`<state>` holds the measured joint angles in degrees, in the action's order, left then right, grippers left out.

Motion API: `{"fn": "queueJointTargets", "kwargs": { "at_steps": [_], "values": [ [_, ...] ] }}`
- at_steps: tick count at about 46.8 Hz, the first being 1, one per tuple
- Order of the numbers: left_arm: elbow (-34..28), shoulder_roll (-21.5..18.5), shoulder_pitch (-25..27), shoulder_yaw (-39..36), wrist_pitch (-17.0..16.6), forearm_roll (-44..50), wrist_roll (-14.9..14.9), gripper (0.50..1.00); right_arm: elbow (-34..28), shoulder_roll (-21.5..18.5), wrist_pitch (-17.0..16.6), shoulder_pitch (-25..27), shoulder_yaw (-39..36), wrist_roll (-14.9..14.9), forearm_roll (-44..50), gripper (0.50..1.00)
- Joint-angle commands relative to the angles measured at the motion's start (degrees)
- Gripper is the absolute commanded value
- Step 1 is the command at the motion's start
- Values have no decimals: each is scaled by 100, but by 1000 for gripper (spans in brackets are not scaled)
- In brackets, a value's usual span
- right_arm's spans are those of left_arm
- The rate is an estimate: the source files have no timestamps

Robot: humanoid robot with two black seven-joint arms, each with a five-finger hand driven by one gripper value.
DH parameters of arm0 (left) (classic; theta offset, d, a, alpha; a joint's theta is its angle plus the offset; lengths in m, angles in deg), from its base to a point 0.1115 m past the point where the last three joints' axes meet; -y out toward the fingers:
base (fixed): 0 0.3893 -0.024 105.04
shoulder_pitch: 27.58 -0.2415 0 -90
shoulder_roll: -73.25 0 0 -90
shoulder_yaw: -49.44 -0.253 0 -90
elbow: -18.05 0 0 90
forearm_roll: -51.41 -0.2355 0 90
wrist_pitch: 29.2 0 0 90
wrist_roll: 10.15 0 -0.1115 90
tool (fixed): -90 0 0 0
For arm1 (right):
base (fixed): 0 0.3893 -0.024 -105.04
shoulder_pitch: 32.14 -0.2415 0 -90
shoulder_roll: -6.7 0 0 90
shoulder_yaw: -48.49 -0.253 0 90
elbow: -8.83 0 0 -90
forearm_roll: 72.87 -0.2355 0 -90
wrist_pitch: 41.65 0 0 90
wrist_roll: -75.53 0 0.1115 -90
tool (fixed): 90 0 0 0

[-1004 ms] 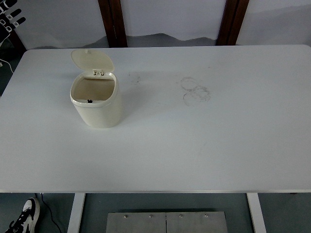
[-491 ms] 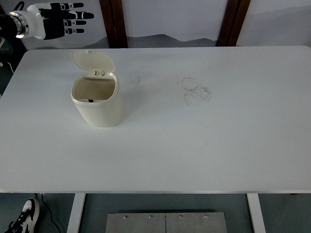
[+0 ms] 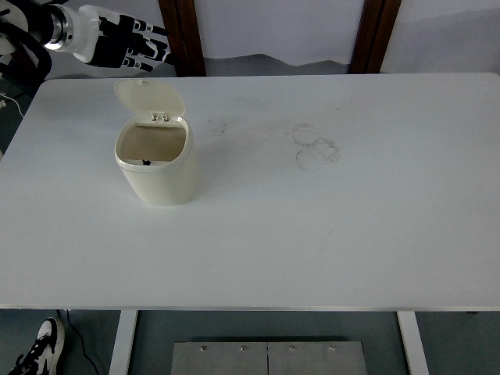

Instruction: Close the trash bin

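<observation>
A cream trash bin [image 3: 156, 168] stands on the left part of the white table [image 3: 312, 234]. Its lid [image 3: 148, 97] is flipped up and back, so the empty inside shows. My left hand [image 3: 133, 48] hovers at the top left, just above and behind the raised lid without touching it. Its fingers are spread and hold nothing. The right arm is out of view.
Faint ring marks [image 3: 315, 147] stain the table right of centre. Two dark wooden posts [image 3: 181, 35] rise behind the far edge. Below the near edge a shoe [image 3: 35, 351] lies on the floor at the left.
My left hand has come in from the top left corner and moved right and down, closer to the raised lid. The bin has not moved.
</observation>
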<state>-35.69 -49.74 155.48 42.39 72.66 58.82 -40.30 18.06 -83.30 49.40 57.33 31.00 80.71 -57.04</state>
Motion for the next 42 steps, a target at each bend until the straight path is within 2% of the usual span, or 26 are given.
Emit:
{"fn": "queueJointTargets", "kwargs": {
  "at_steps": [1, 5, 8, 29, 42],
  "values": [
    [-93, 20, 98, -156, 9, 5, -254, 1000, 0, 0, -8, 0, 0, 0, -1, 995],
    [-93, 55, 168, -191, 27, 5, -448, 1000, 0, 0, -8, 0, 0, 0, -1, 995],
    [-93, 64, 221, -191, 27, 5, -484, 1000, 0, 0, -8, 0, 0, 0, 8, 995],
    [-269, 64, 476, -218, 53, 5, -486, 1000, 0, 0, 0, 0, 0, 0, 17, 995],
    [-497, 64, 827, -648, 79, -4, -486, 1000, 0, 0, 0, -8, 0, 9, 43, 995]
  ]
}}
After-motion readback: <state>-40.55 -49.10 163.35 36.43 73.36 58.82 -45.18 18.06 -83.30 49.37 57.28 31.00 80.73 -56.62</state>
